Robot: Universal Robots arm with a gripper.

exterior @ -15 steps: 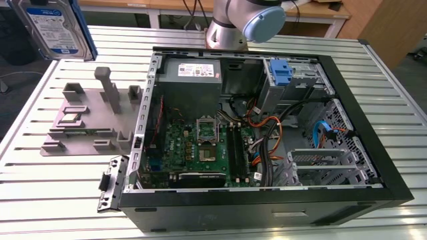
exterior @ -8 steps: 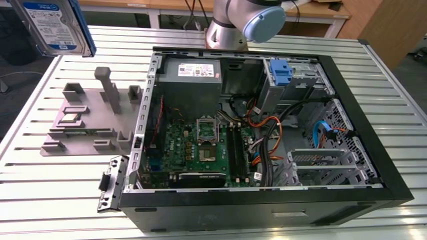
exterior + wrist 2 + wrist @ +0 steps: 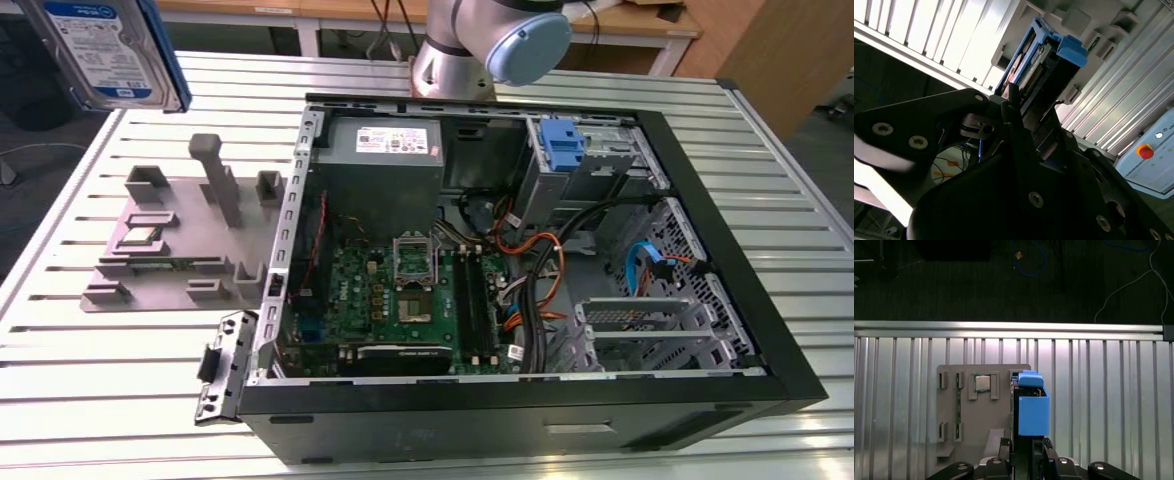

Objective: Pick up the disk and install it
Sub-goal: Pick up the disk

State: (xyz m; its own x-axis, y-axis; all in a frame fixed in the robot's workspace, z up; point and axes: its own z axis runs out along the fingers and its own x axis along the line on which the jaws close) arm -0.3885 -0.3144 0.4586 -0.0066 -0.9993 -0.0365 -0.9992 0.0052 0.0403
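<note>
- The disk (image 3: 96, 50): a flat rectangular drive with a silver body, clipped in a blue plastic carrier frame that runs along its edge. In the exterior view its labelled face is turned to the camera.
- Label: white, with a blue band along its upper edge and rows of small dark print and barcodes.
- Position: lifted clear of the slatted metal table (image 3: 80, 380), at the exterior view's upper left. It is above the grey fixture plate (image 3: 174, 240) and well apart from the open computer case (image 3: 534, 410).
- In the first wrist view the disk is seen edge-on, with the blue carrier toward the camera and the grey plate beneath it.
- Gripper (image 3: 1026, 455): the black jaws are closed on one end of the disk, one on each side, as both wrist views show.
- Other markings: a white label on the grey power-supply box (image 3: 380, 145), and a red button on a yellow base (image 3: 1144, 150).
</note>
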